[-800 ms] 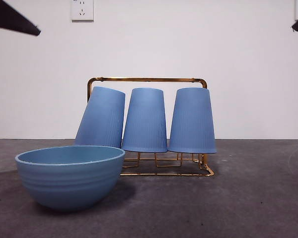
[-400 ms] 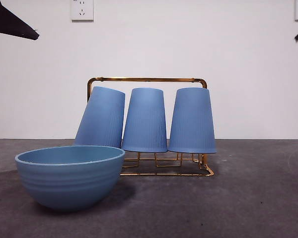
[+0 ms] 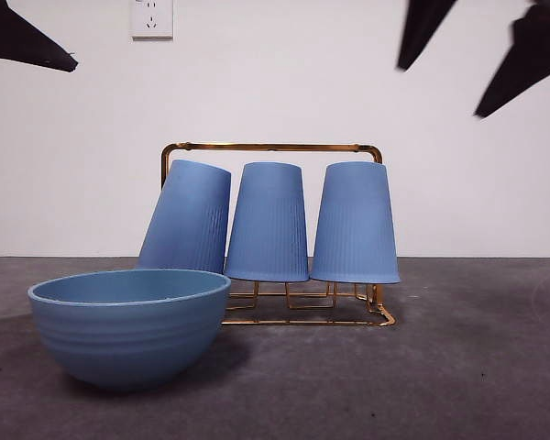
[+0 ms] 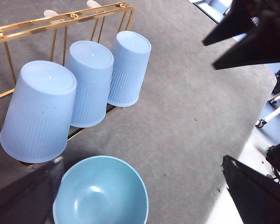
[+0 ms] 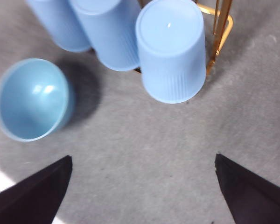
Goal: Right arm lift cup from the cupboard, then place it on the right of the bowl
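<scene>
Overhead, the right gripper (image 3: 467,64) hangs with jaws spread wide, up and to the right of the rightmost cup (image 3: 355,223), which sits upside down on the gold rack (image 3: 271,147). Near the bowl (image 3: 128,325), the left gripper (image 4: 144,196) holds nothing, jaws apart.

Three tall ribbed blue tumblers stand upside down on the cupboard (image 3: 270,148), a low gold wire rack with a rounded top frame. The cup (image 3: 355,223) at the rack's end farthest from the bowl is upright on its peg, narrow base up; the middle cup (image 3: 268,223) stands just beside it, and the third cup (image 3: 188,220) tilts, its top leaning toward the middle one. The bowl (image 3: 128,335), wide, light blue and faintly ridged, sits open side up on the grey table in front of the tilted cup's end of the rack.
</scene>
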